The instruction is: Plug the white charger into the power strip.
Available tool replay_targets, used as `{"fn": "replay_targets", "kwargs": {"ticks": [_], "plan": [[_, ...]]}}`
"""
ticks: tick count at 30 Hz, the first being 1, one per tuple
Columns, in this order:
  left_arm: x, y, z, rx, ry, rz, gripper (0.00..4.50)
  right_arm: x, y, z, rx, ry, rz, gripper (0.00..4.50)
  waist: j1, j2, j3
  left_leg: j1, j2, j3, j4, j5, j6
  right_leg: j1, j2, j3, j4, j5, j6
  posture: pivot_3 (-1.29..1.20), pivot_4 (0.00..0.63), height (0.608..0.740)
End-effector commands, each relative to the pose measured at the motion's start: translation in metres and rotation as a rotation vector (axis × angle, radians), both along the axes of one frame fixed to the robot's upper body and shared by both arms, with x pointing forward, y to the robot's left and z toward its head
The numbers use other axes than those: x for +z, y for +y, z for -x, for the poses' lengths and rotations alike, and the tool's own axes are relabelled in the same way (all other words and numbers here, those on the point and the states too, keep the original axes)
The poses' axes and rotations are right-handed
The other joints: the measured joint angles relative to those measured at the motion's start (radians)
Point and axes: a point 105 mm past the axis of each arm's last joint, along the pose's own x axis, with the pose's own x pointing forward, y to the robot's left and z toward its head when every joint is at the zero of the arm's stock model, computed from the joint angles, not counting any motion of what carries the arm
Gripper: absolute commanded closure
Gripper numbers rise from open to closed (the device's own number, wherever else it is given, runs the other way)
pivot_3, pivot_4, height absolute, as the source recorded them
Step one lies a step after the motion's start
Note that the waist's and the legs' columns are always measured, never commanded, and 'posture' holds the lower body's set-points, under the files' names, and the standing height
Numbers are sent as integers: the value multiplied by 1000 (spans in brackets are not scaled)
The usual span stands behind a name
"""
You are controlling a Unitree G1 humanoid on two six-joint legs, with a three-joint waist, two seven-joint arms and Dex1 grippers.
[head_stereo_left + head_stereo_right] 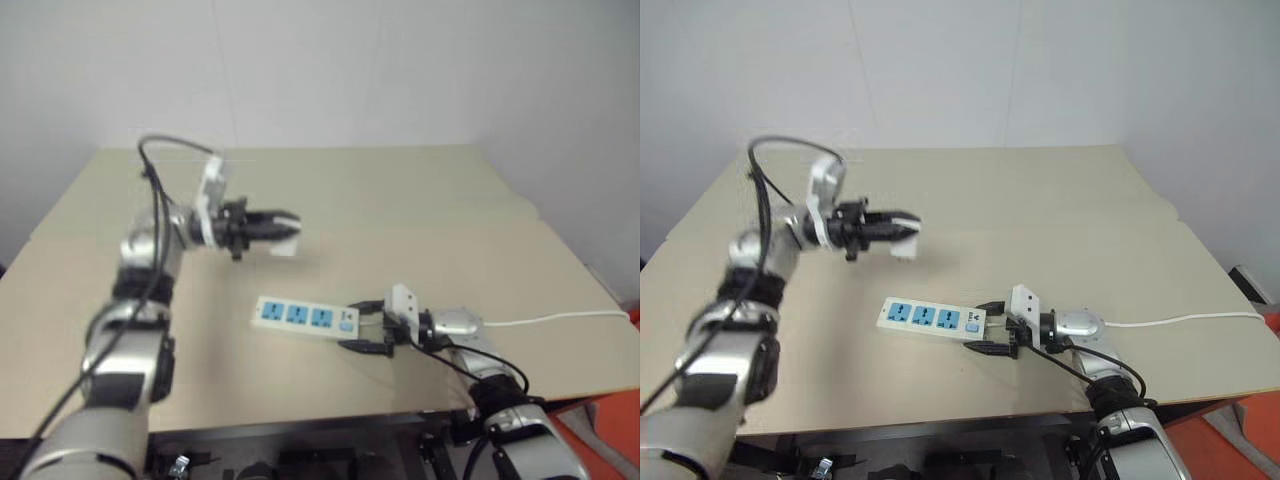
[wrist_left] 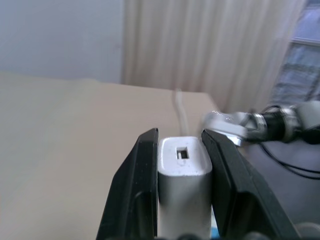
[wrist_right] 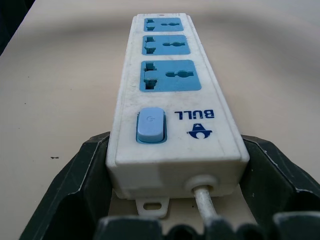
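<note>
Nearest, right gripper (image 1: 990, 326) clamped around switch end of power strip (image 1: 931, 317), flat on table (image 1: 1060, 200). Farther back, left gripper (image 1: 285, 229) pinching white charger (image 1: 284, 243) aloft (probably light, rigid, slick; side grip best).

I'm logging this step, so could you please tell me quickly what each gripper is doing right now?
Left gripper: shut on the white charger, held above the table.
Right gripper: jaws clasp the power strip at its switch end.
</note>
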Motion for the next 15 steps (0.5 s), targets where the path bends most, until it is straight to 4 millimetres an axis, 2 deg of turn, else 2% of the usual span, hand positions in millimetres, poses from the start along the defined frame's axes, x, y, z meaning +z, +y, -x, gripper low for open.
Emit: {"fn": "replay_targets", "kwargs": {"ticks": [1, 8, 15], "plan": [[17, -2, 7, -61, 29, 154, 3481, -14, 4, 6, 40, 40, 52, 1055, 1, 0, 0, 0, 0, 1, 0, 0, 0, 0, 0, 0, 0, 0, 0, 0, 150, 740], [-18, -15, 10, -75, 10, 109, 3481, -14, 3, 4, 41, 38, 56, 1055, 0, 0, 0, 3, 0, 2, -1, 0, 0, 3, 1, 0, -2, 0, 0, 0, 150, 740], [-34, -27, 12, -97, -13, 120, 3481, -12, 5, 6, 44, 30, 52, 1055, 0, 0, 0, 3, 0, 2, -1, 0, 0, 3, 1, 0, -2, 0, 0, 0, 150, 740]]}}
